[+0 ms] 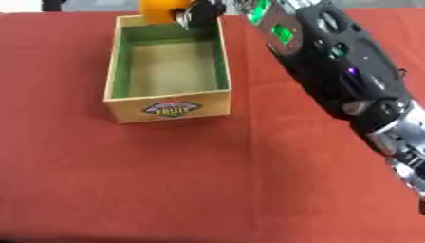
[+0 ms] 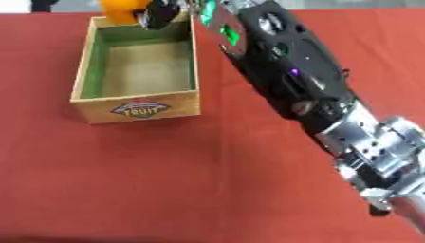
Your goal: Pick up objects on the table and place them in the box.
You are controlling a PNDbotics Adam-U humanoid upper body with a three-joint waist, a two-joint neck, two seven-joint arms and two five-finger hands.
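Right hand (image 1: 192, 14) reaching in from the right along a long black arm, with fingers curled round an orange round object (image 1: 159, 10), held at the far end of the box (image 1: 166, 108), just above the far wall and partly past the top edge of the view. Probably a fruit or a ball, but too little showing to say which; only the smooth orange side and the dark fingers over its right part visible. Left hand not seen in either view. Box of pale wood with green inner walls, open at the top, bare inside as far as visible, with a label reading FRUIT on the near wall, standing on the red surface (image 1: 249, 190). No other loose objects to be seen on the red cloth in these views. Judged as the placing step, nearly done: object already over the far end of the opening, release not yet made. Likely a light, round, rather smooth thing, so easy to roll inside the curled fingers or to roll on the box floor after the drop; hard or soft, not possible to tell. Best held across the widest part, fingers on one side and thumb opposite, as seems the case here. Better lowered a little inside the walls before opening the fingers, to avoid a bounce over the rim.
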